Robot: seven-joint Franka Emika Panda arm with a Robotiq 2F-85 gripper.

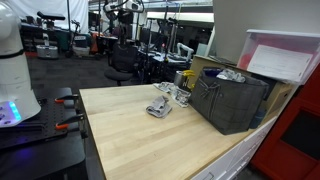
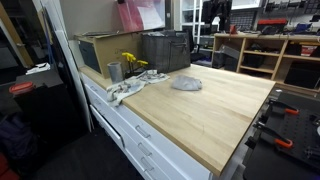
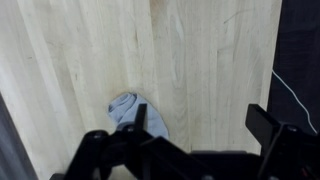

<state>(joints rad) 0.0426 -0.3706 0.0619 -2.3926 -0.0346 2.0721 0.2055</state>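
Note:
A small crumpled grey-blue cloth (image 3: 133,112) lies on the light wooden tabletop (image 3: 200,50). It shows in both exterior views (image 1: 160,109) (image 2: 186,84), near the middle of the table. My gripper (image 3: 200,125) hangs well above the table with its two dark fingers spread wide and nothing between them. The cloth sits below, by the left finger in the wrist view. The gripper itself shows in both exterior views, high above the table.
A dark crate (image 1: 232,100) (image 2: 165,50) stands along the table's back edge. Beside it are a metal cup (image 2: 115,71), yellow flowers (image 2: 131,62), a rumpled towel (image 2: 125,90) and a cardboard box (image 2: 100,50). A white bin (image 1: 285,55) sits above the crate.

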